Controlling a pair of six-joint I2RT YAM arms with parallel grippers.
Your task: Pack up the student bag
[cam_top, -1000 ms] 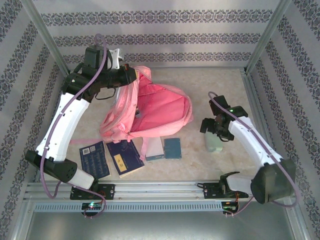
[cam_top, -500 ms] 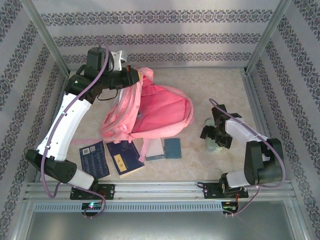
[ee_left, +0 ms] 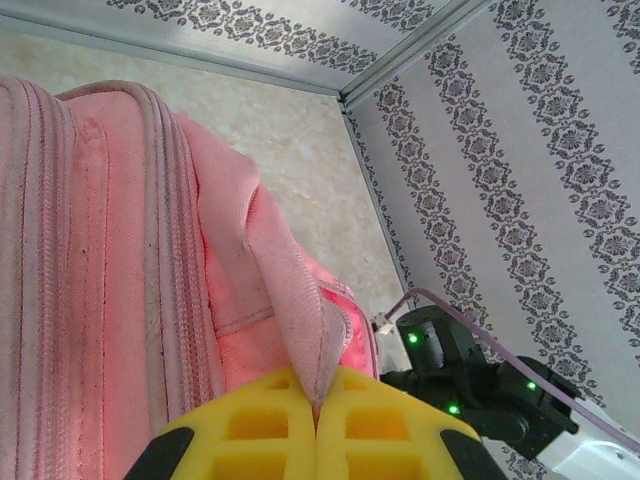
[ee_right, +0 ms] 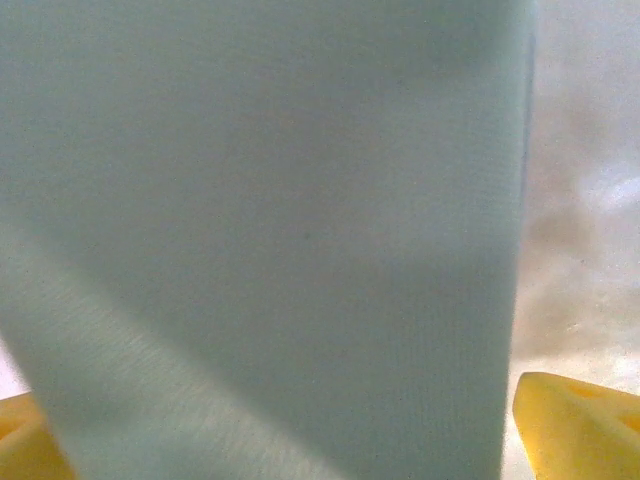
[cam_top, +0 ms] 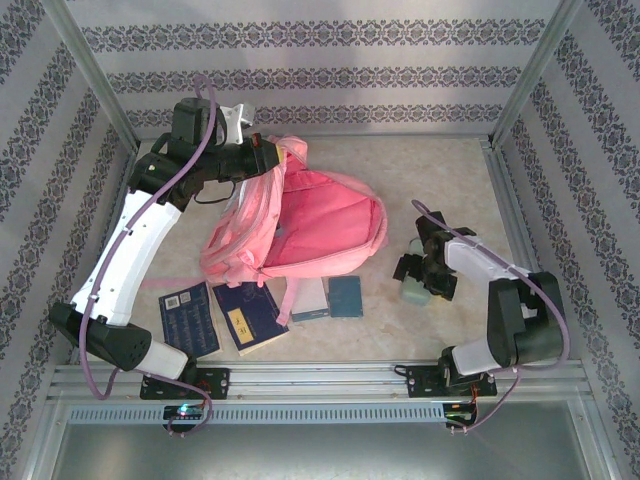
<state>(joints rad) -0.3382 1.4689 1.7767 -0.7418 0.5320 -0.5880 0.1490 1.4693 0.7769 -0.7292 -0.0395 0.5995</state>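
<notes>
The student bag (cam_top: 320,225), pink with a bright pink lining, lies open in the middle of the table. My left gripper (cam_top: 272,152) is at its far left top corner, shut on a fold of the pink fabric and holding that edge up. In the left wrist view the yellow fingers (ee_left: 250,430) pinch the fold of the student bag (ee_left: 120,250) at my left gripper (ee_left: 318,410). My right gripper (cam_top: 415,280) stands open around a pale green object (cam_top: 412,293) to the right of the bag. Up close the pale green object (ee_right: 280,230) sits between the yellow fingertips (ee_right: 580,420) of my right gripper (ee_right: 300,440).
In front of the bag lie a blue book (cam_top: 190,318), a dark blue book with a yellow label (cam_top: 250,313), a pale notebook (cam_top: 310,298) and a small teal book (cam_top: 346,296). Metal frame posts and patterned walls close in the table. The right arm (ee_left: 470,385) shows beyond the bag.
The right arm has folded back toward its base, and its gripper has come down and nearer around the pale green object. The left gripper keeps its hold, barely shifted.
</notes>
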